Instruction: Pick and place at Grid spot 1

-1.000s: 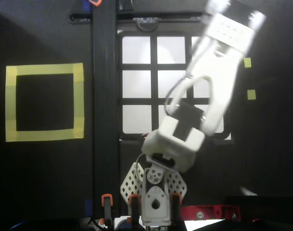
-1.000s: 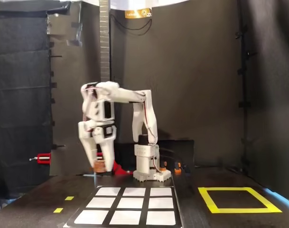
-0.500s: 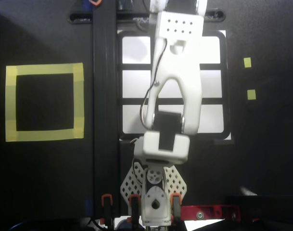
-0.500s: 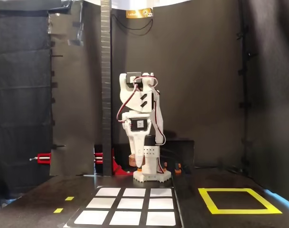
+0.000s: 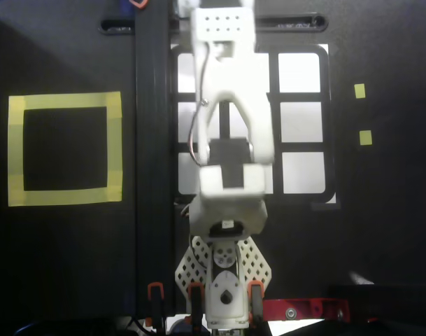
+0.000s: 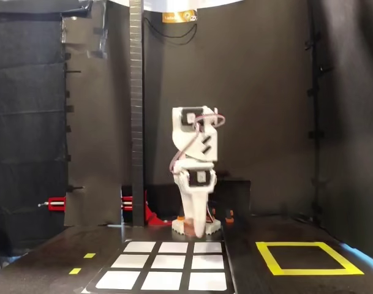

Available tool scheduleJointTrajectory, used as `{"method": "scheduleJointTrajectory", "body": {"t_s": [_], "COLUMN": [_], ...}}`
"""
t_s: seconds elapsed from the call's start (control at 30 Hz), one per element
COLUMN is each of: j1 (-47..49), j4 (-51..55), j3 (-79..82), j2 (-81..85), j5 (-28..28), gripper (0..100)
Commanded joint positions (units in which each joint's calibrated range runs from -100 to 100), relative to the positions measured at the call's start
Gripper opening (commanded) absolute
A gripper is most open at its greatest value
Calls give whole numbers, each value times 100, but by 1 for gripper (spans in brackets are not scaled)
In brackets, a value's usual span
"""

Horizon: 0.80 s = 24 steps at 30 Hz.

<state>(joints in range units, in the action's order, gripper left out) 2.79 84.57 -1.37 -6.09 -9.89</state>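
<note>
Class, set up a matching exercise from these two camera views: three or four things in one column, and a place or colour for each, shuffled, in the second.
Things:
1. white robot arm
2. yellow tape square outline
3. two small yellow tape squares
4. red clamp

Places in the overhead view:
A. far right of the grid
B. bottom edge, beside the arm's base
C. far left
D. stretched over the black-framed white grid

Pairs: 1-D, 2-C, 3-A, 4-B

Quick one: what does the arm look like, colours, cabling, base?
White plastic arm with dark servo blocks showing in its joints. A thin red-and-dark cable loops along the links. A hole pattern marks the top link. The perforated white base is held by orange-handled clamps. The gripper has tapering white fingers.
</note>
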Motion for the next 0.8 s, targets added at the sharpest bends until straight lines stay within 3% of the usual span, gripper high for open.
{"method": "scheduleJointTrajectory", "body": {"t_s": [0.0,0.53,0.67,0.77], "j1": [203,337,329,329], "j4": [-242,-1313,-1296,-1280], "j3": [-1,183,183,183], "j2": [-292,-1451,-1434,-1408], "j5": [10,0,-10,-10], "gripper": [11,11,32,33]}}
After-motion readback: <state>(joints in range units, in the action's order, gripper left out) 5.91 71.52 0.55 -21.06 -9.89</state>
